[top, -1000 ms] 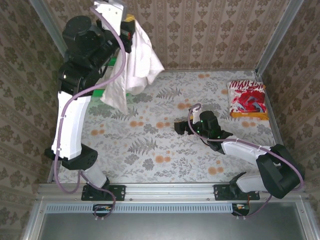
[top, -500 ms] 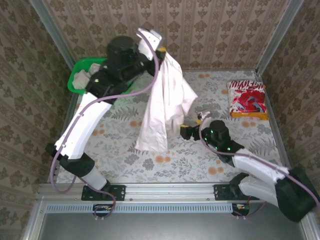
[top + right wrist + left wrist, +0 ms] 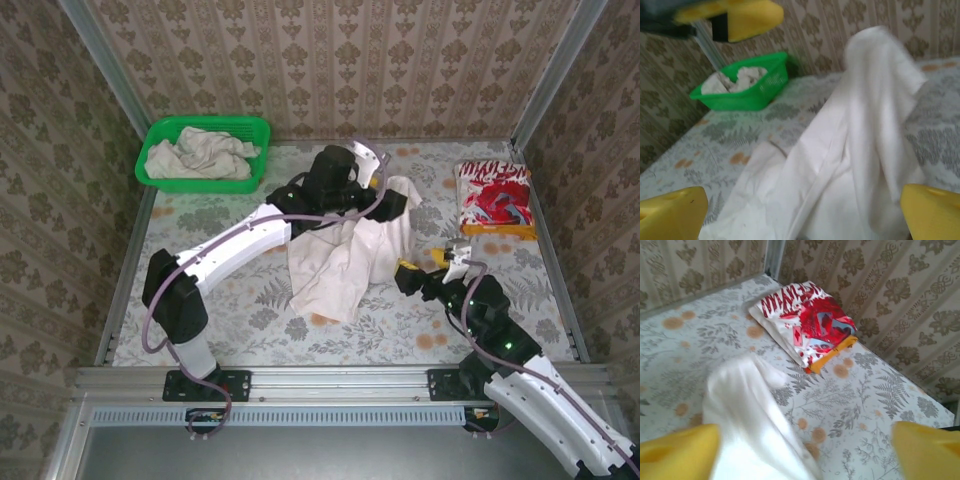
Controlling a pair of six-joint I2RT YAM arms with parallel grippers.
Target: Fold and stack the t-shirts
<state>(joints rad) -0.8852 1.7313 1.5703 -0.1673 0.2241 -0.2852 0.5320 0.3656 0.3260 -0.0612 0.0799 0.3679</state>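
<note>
The left fingers (image 3: 805, 450) are spread wide with nothing clamped, hanging over the off-white t-shirt (image 3: 345, 262), which lies crumpled on the desk (image 3: 250, 320) at the centre of the top view. The right fingers (image 3: 802, 212) are likewise fully apart and empty, just right of that shirt. The folded red-and-white t-shirt (image 3: 492, 198) lies at upper right, and more off-white shirts (image 3: 195, 157) sit in the green basket (image 3: 205, 185) at upper left.
</note>
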